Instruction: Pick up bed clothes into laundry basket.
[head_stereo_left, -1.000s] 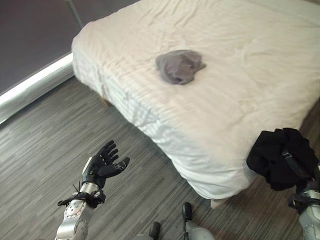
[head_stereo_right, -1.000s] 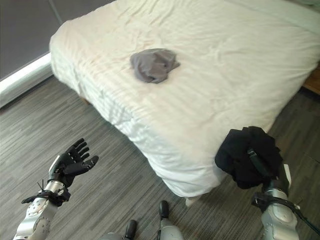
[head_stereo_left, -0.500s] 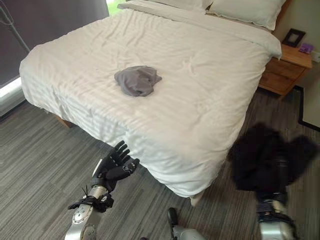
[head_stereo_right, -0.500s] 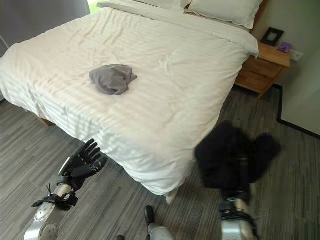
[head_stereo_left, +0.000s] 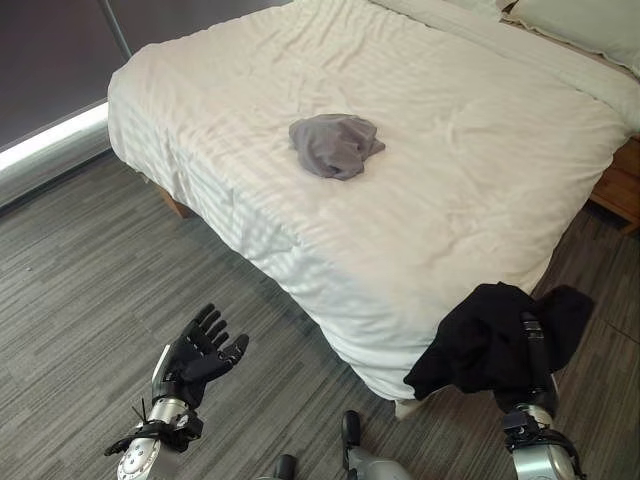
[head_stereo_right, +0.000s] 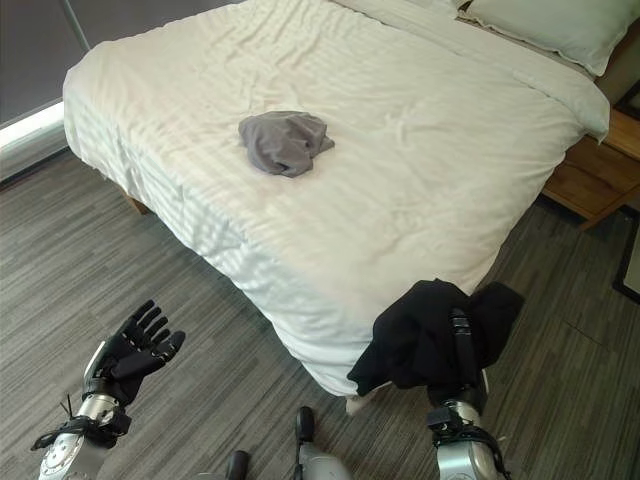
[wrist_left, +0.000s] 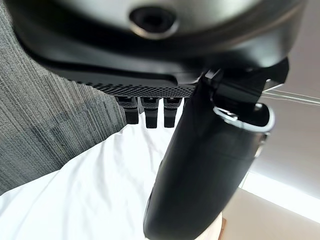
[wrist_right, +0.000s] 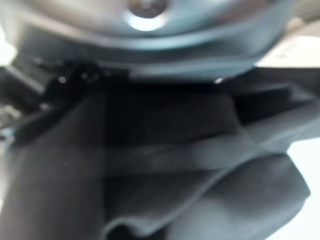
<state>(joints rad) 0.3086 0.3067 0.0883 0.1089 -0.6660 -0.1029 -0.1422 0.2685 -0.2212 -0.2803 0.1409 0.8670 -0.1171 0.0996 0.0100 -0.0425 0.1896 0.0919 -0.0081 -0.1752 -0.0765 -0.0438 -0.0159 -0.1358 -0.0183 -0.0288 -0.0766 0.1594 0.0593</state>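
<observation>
A black garment (head_stereo_left: 490, 345) hangs bunched in my right hand (head_stereo_left: 536, 352), whose fingers are curled round it, off the near corner of the white bed (head_stereo_left: 430, 230). The same dark cloth (wrist_right: 165, 170) drapes over the hand in the right wrist view. A crumpled grey garment (head_stereo_left: 335, 145) lies on the bed's middle, well beyond both hands. My left hand (head_stereo_left: 200, 360) is raised over the floor at lower left, fingers spread and holding nothing; its thumb (wrist_left: 200, 170) and fingers stand straight in the left wrist view.
Grey wood-look floor (head_stereo_left: 90, 270) surrounds the bed. A wooden nightstand (head_stereo_right: 600, 170) stands at the bed's far right side, with a pillow (head_stereo_right: 545, 25) at the head. A pale strip (head_stereo_left: 50, 145) runs along the dark wall at left.
The camera has swung, shifting the whole scene. My right hand with the black garment has come higher by the bed's corner. The left hand stays open.
</observation>
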